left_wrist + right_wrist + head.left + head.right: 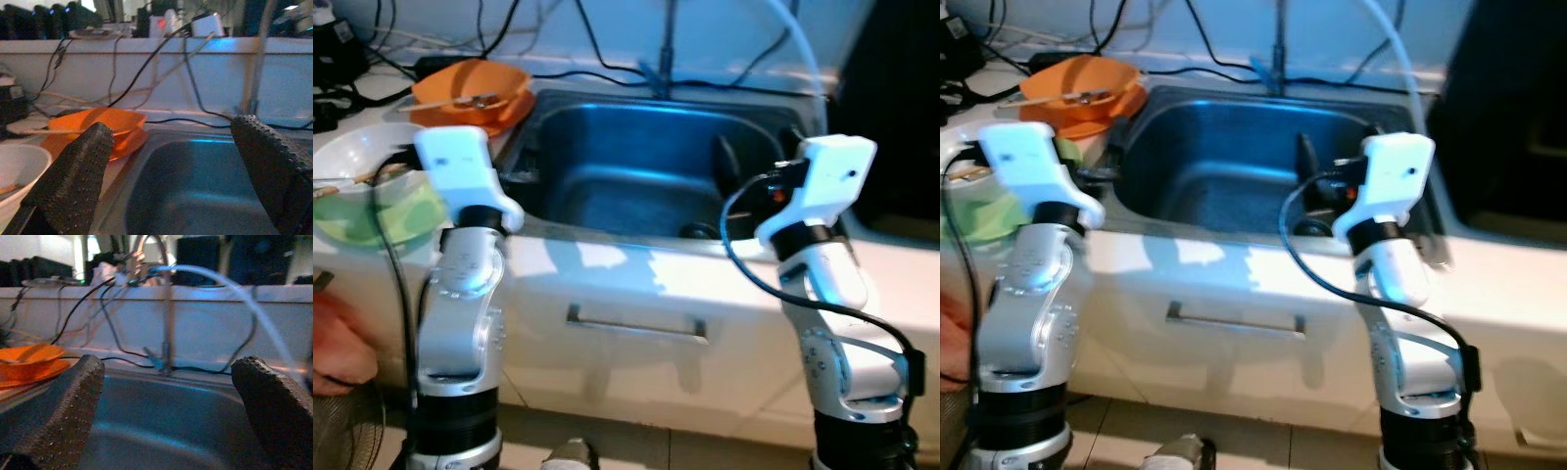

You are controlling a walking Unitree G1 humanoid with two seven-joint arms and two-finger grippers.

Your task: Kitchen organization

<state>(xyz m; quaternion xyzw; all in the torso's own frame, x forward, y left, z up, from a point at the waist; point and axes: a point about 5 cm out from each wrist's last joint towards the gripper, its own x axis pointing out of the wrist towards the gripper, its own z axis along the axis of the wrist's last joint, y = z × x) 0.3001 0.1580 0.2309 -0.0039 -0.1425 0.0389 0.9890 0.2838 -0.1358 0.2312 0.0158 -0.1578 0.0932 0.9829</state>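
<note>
A steel sink (636, 186) is set in the white counter in front of me. An orange bowl (475, 93) holding a utensil sits on an orange plate at the sink's back left corner. Nearer on the left counter stand a white bowl (357, 157) and a green bowl (406, 211). My left gripper (171, 181) is open at the sink's left rim, facing the orange bowl (98, 122). Over the right part of the basin my right gripper (166, 416) is open, one black finger (726, 162) reaching above it. Nothing is between either pair of fingers.
A faucet pipe (168, 333) and a pale hose (234, 289) rise behind the sink, with several black cables (146, 68) along the back wall. A drawer handle (636, 328) is below the counter edge. A person's hand (337, 343) is at the lower left.
</note>
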